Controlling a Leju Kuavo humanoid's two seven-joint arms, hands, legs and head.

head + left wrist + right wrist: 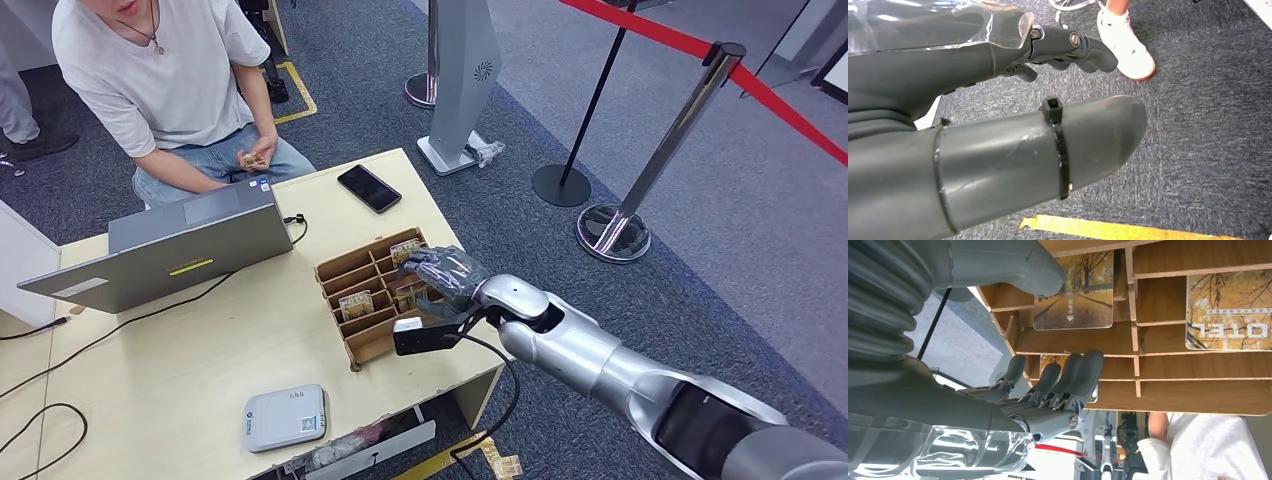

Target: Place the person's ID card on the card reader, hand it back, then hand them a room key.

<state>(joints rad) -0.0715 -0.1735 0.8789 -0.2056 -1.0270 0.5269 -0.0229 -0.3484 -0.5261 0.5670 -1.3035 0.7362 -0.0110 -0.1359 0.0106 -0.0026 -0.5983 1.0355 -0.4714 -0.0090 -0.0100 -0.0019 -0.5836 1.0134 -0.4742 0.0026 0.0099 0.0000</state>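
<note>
While the right hand [445, 278] reaches into the wooden card rack [352, 276] on the desk [200, 350], the job looks to be in its last leg: fetching a room key. Card reader [285, 417] sits near the front edge w/ nothing on it, and the person [165, 75] holds a small card-like item in their hands, so the ID part is prob. done, tho I can't confirm that item is the ID. In the right wrist view the fingers [1075, 372] are extended side by side over a compartment and the thumb sits against a key card [1075, 295]; no firm pinch yet, nothing lifted. Another key card [1228, 310] stands in a neighbouring slot. Left hand [1013, 125] hangs over the carpet, holding nothing, fingers lightly curled. Left to do: grip a key, lift it out, pass it across.
</note>
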